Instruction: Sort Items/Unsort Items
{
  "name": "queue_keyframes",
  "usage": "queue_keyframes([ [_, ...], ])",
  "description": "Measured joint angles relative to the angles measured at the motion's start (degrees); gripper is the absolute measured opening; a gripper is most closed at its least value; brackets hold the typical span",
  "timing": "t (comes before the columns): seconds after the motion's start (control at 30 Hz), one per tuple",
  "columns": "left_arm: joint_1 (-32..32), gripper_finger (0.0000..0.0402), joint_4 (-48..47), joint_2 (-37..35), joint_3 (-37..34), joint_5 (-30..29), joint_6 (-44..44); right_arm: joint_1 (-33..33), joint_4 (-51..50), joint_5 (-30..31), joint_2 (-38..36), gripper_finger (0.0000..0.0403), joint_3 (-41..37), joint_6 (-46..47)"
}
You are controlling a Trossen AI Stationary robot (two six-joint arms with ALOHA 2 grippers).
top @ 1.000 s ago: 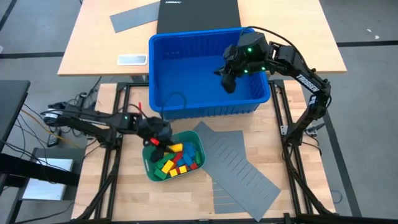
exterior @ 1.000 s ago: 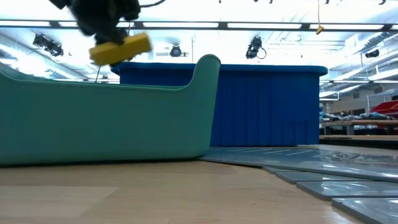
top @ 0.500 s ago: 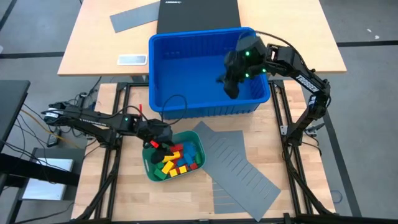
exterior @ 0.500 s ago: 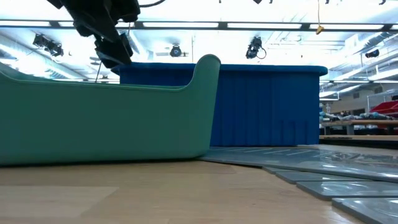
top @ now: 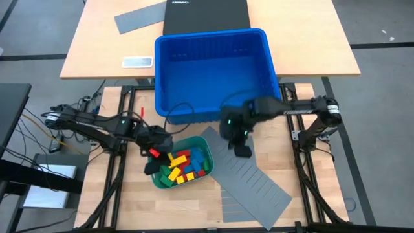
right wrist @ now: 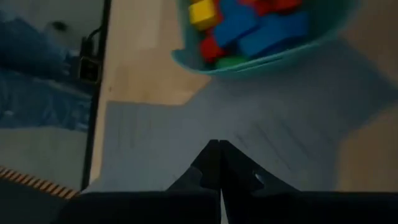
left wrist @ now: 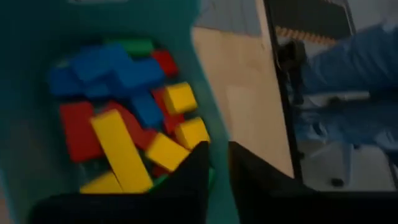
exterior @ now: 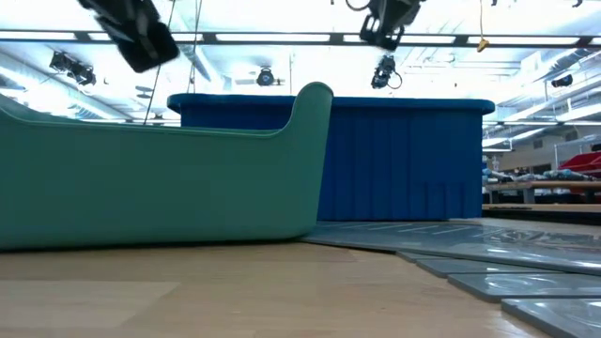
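The left end effector (top: 152, 162) hovers at the outer edge of the teal-green oblong plastic tray (top: 202, 146), fingers slightly apart and empty. The small red, yellow, green and blue toy blocks (top: 183, 165) lie heaped inside the tray. For a clean pick, it should drop squarely over one exposed top block. The right end effector (top: 242, 147), fingers together, hovers above the flat grey slotted divider sheet (top: 249, 175), blocks well aside.

free: bare wood beside tray (top: 157, 180) | obstacle: blue bin (top: 272, 61) behind
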Motion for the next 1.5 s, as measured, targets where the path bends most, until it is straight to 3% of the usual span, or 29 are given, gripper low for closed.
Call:
queue_keyframes([
  [0.17,-4.99,0.0007,-1.94,-2.42,0.03,0.47,-3.69,3.97,19.05,-3.3,0.0,0.0,-11.59,3.92],
  [0.3,-9.48,0.001,-2.64,-4.19,0.05,0.32,-7.55,4.89,32.32,-3.64,0.0,0.0,-19.74,8.26],
  [0.5,-15.91,0.0003,-5.19,-5.4,0.05,-1.72,-11.95,4.04,43.31,0.67,0.43,0.0,-29.15,11.97],
  [0.73,-20.28,0.0003,-5.07,-5.41,0.05,-5.4,-15.94,4.05,49.02,-1.58,8.86,0.0,-26.61,15.5],
  [0.9,-21.19,0.0002,0.28,-7.15,0.03,-10.09,-18.09,4.24,53.94,-0.05,7.56,0.0,-23.45,20.17],
  [1.1,-17.6,0.0001,8.2,-10.96,0.03,-15.5,-16.49,2.58,57.11,-0.11,-0.57,0.0,-21.15,19.81],
  [1.27,-10.25,0.0001,15.77,-13.01,-0.01,-16.44,-10.5,1.12,56.9,2.01,-8.22,0.0,-20.84,12.42],
  [1.37,-4.65,0.0001,21.39,-13.27,-0.01,-14.25,-5.79,-0.28,56.49,3.04,-11.73,0.0002,-20.84,8.73],
  [1.5,3.4,0.0001,25.26,-13.17,-0.01,-7.56,0.23,-3.09,56.44,3.5,-16.11,0.0008,-20.88,11.99],
])
